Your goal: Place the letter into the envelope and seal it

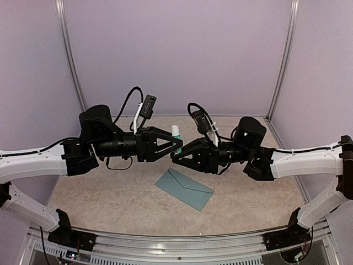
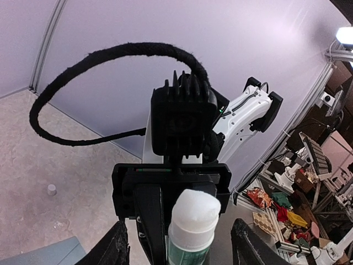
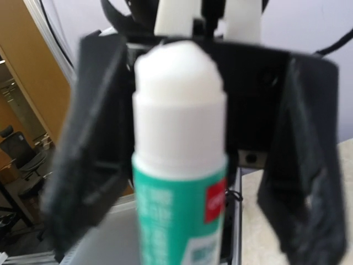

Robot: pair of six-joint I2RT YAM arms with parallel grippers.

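The teal-blue envelope (image 1: 185,188) lies flat on the table with its pointed flap down; a corner of it shows in the left wrist view (image 2: 47,255). No letter shows. A green glue stick (image 1: 175,132) with bare white glue on top stands upright in the air between the two grippers, above and behind the envelope. My right gripper (image 1: 176,157) is shut on its lower body; its own fingers are hidden in the right wrist view, where the stick (image 3: 179,165) fills the middle. My left gripper (image 1: 177,144) is wide open, its fingers (image 2: 113,245) on either side of the stick (image 2: 193,226) without touching it.
A small white cap (image 2: 51,189) lies on the table to the right of the envelope. Purple walls close the back and both sides. Both arms reach in towards the middle, their wrist cables looping above them.
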